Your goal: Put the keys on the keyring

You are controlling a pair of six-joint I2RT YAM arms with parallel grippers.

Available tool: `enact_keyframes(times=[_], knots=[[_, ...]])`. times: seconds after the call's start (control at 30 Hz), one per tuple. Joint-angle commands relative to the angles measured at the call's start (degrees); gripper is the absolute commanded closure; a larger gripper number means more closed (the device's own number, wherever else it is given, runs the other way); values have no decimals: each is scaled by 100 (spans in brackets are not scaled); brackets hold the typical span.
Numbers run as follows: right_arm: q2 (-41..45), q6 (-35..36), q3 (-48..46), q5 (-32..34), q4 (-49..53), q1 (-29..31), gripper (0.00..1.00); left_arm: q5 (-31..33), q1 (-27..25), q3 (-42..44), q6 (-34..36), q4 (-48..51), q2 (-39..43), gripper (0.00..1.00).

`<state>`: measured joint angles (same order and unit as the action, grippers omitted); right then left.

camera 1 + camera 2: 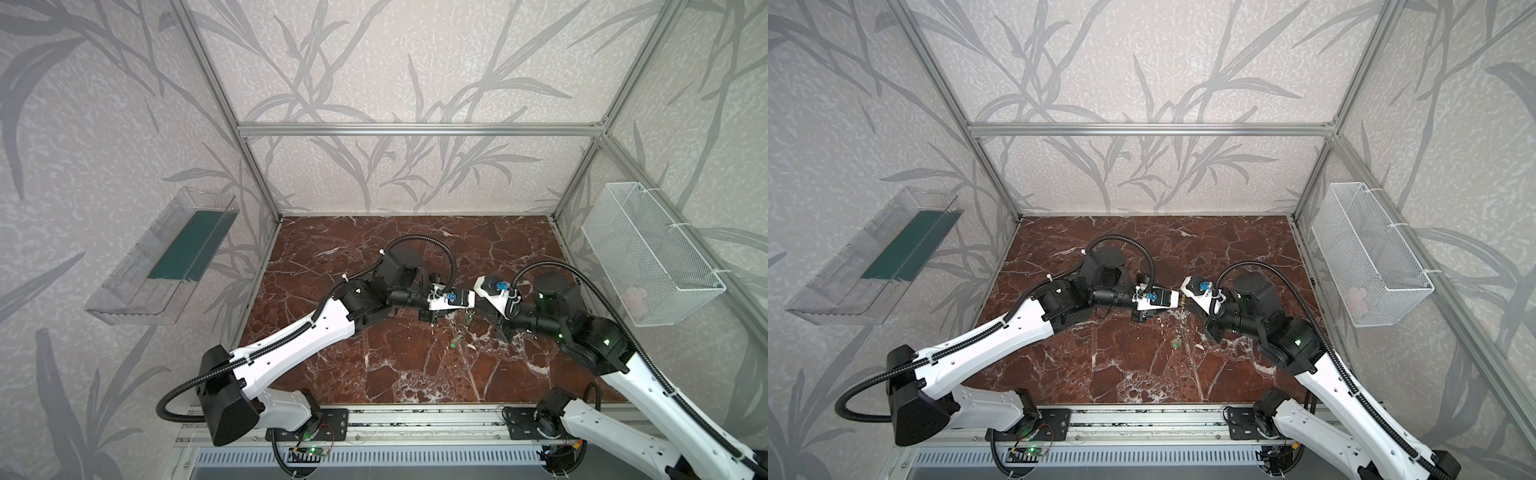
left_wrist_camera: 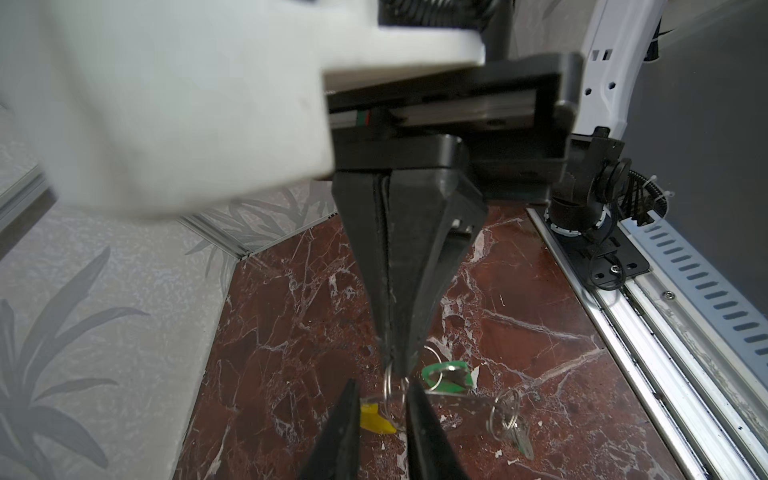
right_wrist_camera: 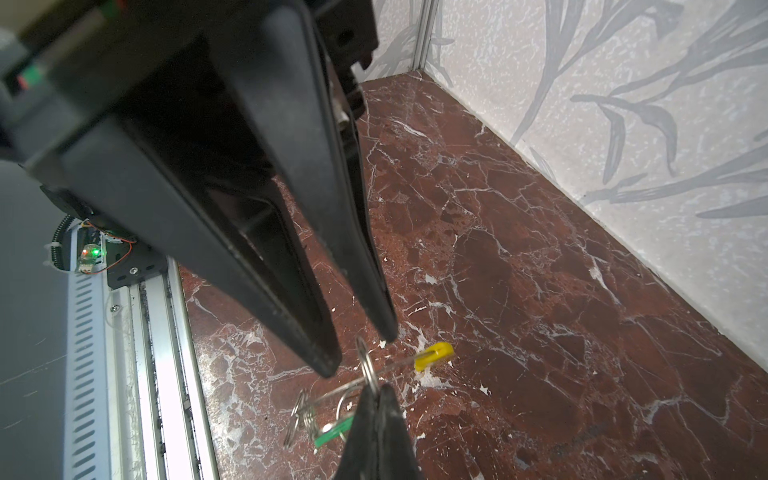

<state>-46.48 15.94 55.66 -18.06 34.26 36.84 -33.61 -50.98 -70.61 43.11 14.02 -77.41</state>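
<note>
The keyring shows as a thin grey band with a yellow sleeve at one end. In the right wrist view the keyring band runs from the yellow sleeve to a cluster of small rings. My right gripper is shut on a small split ring threaded on the band. A key's green tag sits just beside it. My left gripper is open, its fingers astride the band, sleeve and split ring. A second key lies by the ring cluster. In both top views the arms hide the grip.
The floor is a red marble slab with wallpapered walls close around it. A white mesh basket hangs on the right wall and a clear plastic shelf on the left. An aluminium rail carrying both arm bases runs along the front.
</note>
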Motion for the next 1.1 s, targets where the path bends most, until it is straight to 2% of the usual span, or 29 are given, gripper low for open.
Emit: enact_keyframes(times=[0.0, 0.3, 0.43, 0.53, 0.63, 0.73, 0.83, 1.07], knots=[[34, -28, 217, -65, -7, 13, 100, 267, -63, -229, 235, 222, -96, 77], [51, -36, 191, -119, -62, 14, 100, 329, -112, -416, 259, 371, -255, 81], [75, -34, 191, -136, -125, 8, 100, 326, -123, -434, 285, 400, -315, 89], [103, -22, 167, -136, -187, 8, 100, 252, -123, -427, 307, 430, -353, 99], [173, -2, 114, 6, -218, 10, 100, 224, -115, -403, 239, 384, -376, 100], [383, 46, -36, 426, -242, -1, 86, 43, -9, -256, -101, 76, -317, 100], [607, 10, -288, 687, -393, -28, 77, -194, 140, 48, -584, -557, -183, 100], [887, -430, -735, 675, -932, -59, 71, -633, 407, 528, -1722, -1859, 31, 100]])
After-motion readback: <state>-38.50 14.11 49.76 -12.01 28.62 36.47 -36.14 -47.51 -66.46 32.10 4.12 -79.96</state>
